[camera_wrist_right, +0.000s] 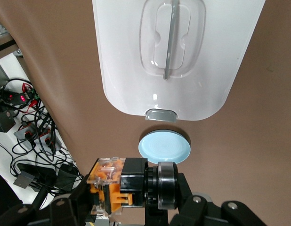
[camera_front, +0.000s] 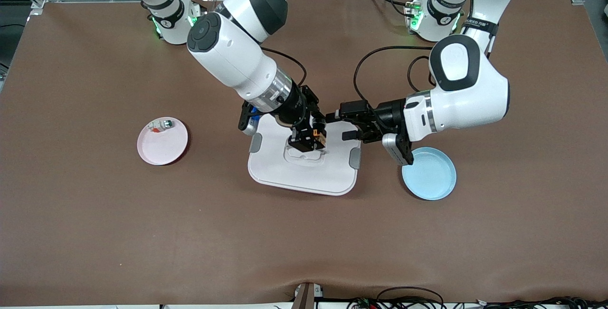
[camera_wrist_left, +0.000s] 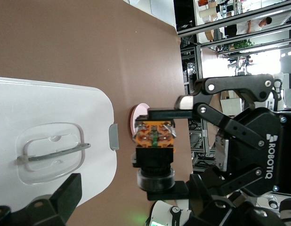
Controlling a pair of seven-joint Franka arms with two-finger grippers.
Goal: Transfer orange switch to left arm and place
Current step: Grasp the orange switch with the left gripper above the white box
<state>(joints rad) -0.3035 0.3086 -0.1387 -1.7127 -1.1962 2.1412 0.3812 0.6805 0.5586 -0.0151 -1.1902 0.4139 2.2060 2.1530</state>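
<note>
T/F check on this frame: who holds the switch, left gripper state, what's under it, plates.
1. The right gripper is shut on the orange switch. True.
2. The left gripper also clamps it. False: its fingers are open, beside the switch.
3. The switch is held over the box. True.
4. The switch lies in the blue plate. False: nothing lies in that plate.
5. The pink plate holds a small white-silver piece. True.
</note>
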